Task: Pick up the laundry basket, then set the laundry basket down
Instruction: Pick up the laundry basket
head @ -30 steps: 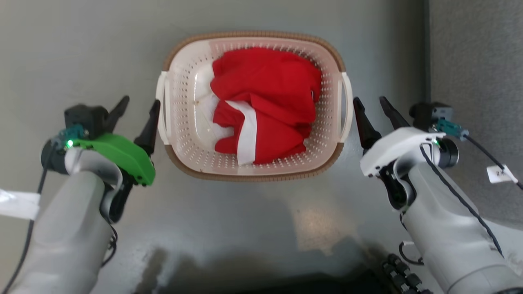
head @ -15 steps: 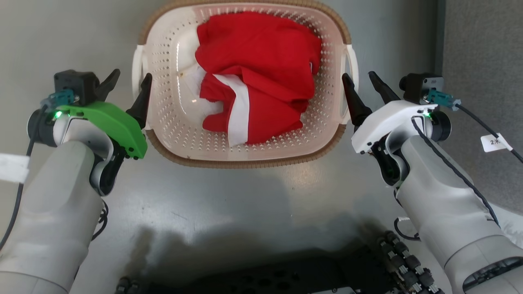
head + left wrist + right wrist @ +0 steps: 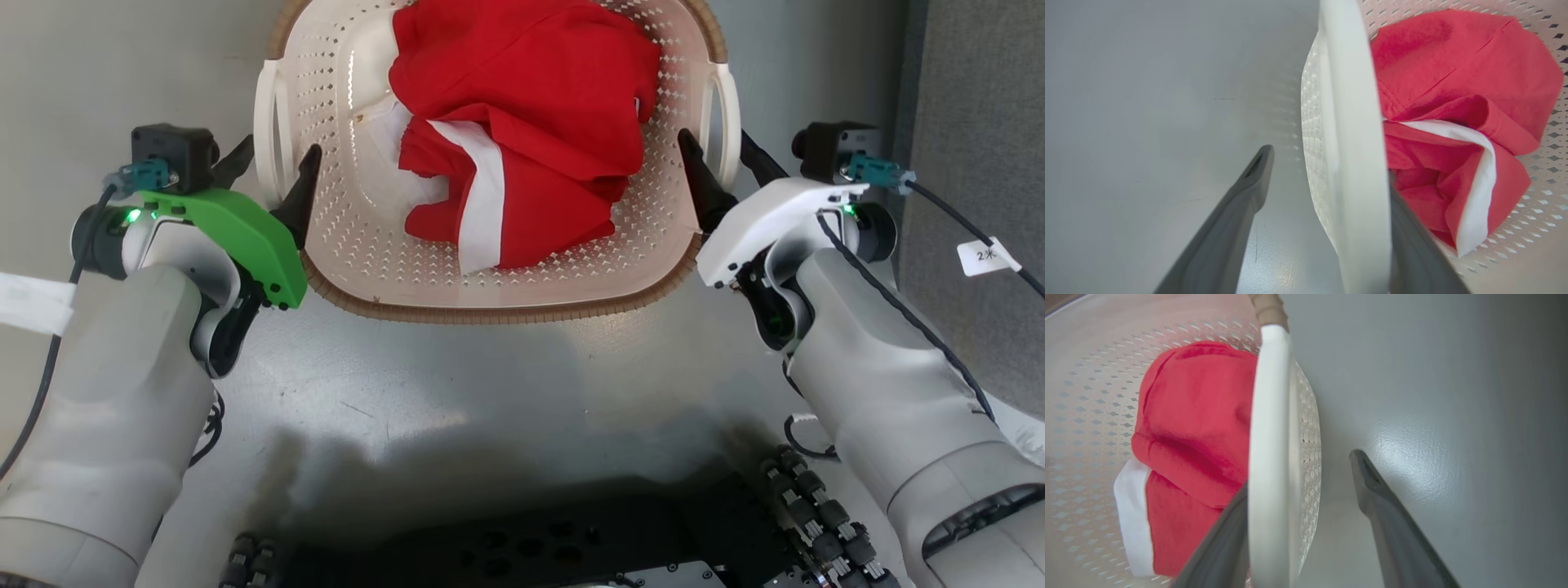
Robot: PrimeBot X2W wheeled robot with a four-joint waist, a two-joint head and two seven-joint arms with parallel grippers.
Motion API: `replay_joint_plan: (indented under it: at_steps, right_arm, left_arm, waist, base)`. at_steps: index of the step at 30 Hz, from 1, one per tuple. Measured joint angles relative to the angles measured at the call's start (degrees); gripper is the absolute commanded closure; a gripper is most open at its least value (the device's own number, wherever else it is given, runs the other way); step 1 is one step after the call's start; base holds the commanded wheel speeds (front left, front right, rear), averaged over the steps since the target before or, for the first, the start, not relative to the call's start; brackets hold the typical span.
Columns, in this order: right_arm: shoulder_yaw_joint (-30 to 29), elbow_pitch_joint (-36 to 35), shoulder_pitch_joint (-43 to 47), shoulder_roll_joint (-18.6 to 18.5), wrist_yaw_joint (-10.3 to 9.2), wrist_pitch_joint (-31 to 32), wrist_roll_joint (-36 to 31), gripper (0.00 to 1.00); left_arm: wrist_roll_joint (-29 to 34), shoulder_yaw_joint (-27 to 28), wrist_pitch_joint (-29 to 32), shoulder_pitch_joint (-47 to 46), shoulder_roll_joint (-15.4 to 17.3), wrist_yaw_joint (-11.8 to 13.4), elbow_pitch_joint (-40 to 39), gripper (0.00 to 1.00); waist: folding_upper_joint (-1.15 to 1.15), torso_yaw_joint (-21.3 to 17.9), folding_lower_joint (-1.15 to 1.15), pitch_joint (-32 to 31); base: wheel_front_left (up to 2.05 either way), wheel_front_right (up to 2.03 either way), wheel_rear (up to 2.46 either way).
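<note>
Both pale arms reach forward, side by side. The left gripper, under its green cover, points down with its two dark fingers spread apart. The right gripper, under a white cover, has its fingers spread apart too.

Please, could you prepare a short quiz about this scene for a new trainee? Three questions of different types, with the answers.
1. True or false: the left gripper is open, with the left white side handle of the oval cream-white perforated plastic laundry basket between its fingers.
2. What lies inside the basket? A. a crumpled red and white cloth B. a folded blue towel C. nothing
3. Fill in: the fingers of the right gripper stand one on each ____ of the right white side handle.
Key: 1 true; 2 A; 3 side.
</note>
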Motion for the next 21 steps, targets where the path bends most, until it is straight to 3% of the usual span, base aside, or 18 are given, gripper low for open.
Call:
replay_joint_plan:
  at_steps: [1,2,3,4,5,21]
  right_arm:
    - [0.3,0.22,-0.32,-0.02,0.0,0.0,0.08,0.62]
    - [0.62,0.33,-0.64,-0.04,0.0,-0.01,0.11,0.9]
    - [0.97,0.42,-1.02,-0.03,0.0,-0.01,0.24,1.0]
    - [1.21,0.55,-1.44,-0.01,0.0,-0.01,0.42,1.0]
    - [1.51,0.56,-1.73,0.13,0.03,-0.01,0.49,1.0]
    - [4.2,3.42,-2.49,1.2,0.02,-0.1,1.92,1.0]
  left_arm:
    - [-0.08,-0.32,0.0,-0.31,-0.03,0.01,0.25,0.15]
    - [-0.23,-0.48,0.0,-0.56,-0.04,0.0,0.44,0.51]
    - [-0.45,-0.68,0.0,-0.75,-0.04,0.0,0.65,0.65]
    - [-0.71,-1.01,-0.01,-0.97,-0.09,-0.2,0.76,0.92]
    - [-1.15,-1.48,-0.01,-1.2,-0.19,-0.43,0.8,1.0]
    - [-7.04,-5.77,-0.67,-1.48,-1.7,0.08,4.75,1.0]
  waist:
    - [0.0,0.05,0.0,0.1]
    - [0.0,0.1,0.0,0.2]
    - [0.0,0.16,0.0,0.29]
    - [0.0,0.2,0.0,0.37]
    - [0.0,0.24,0.0,0.43]
    - [0.0,0.36,0.0,-3.95]
  base:
    - [0.0,0.0,0.0]
    - [0.0,0.0,0.0]
    - [0.0,0.0,0.0]
    - [0.0,0.0,0.0]
    - [0.0,0.0,0.0]
    - [0.0,0.0,0.0]
